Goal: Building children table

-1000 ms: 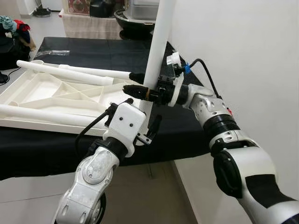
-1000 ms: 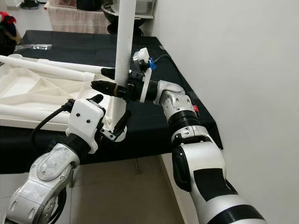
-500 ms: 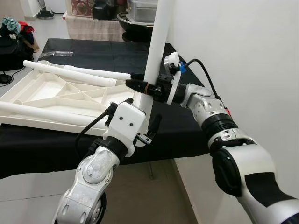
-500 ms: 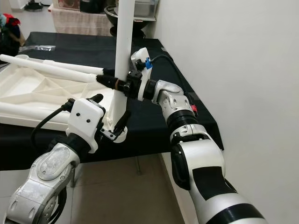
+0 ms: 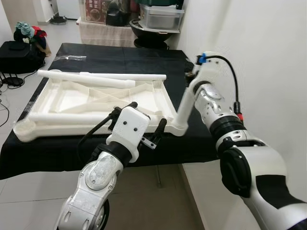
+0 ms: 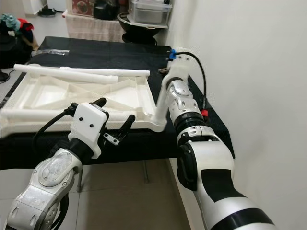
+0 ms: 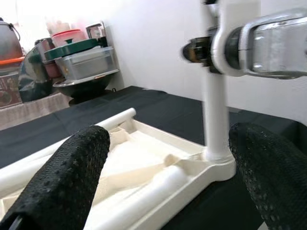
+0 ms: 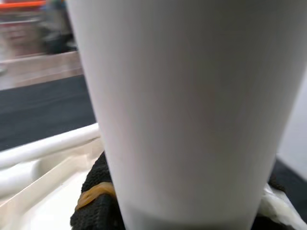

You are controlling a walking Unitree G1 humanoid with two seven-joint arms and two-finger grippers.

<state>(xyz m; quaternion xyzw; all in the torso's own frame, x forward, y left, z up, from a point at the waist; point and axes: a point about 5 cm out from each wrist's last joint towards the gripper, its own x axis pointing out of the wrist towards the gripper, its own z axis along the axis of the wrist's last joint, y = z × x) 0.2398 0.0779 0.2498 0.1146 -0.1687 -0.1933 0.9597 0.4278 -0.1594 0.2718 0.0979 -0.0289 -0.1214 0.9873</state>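
At the near right corner of the upturned white tabletop (image 5: 91,98), you see the table leg (image 5: 184,106) seated, leaning outward; the right gripper (image 8: 103,203) clasps it. The left gripper (image 7: 168,167) hovers spread, unloaded, before that corner.

The tabletop (image 5: 96,100) lies upside down on the cloth-covered bench (image 5: 120,57), at the view's centre. Two loose legs (image 5: 103,77) lie across its far edge, toward 12 o'clock; another leg (image 5: 72,116) lies along its near edge. At its near right corner, toward 3 o'clock, a leg (image 5: 184,105) stands tilted in the corner socket. The right gripper (image 8: 103,203) is on that leg, up toward 1 o'clock. The left gripper (image 5: 146,129) sits just before the near edge, at 6 o'clock. Tubs (image 5: 160,12) stand behind the bench.
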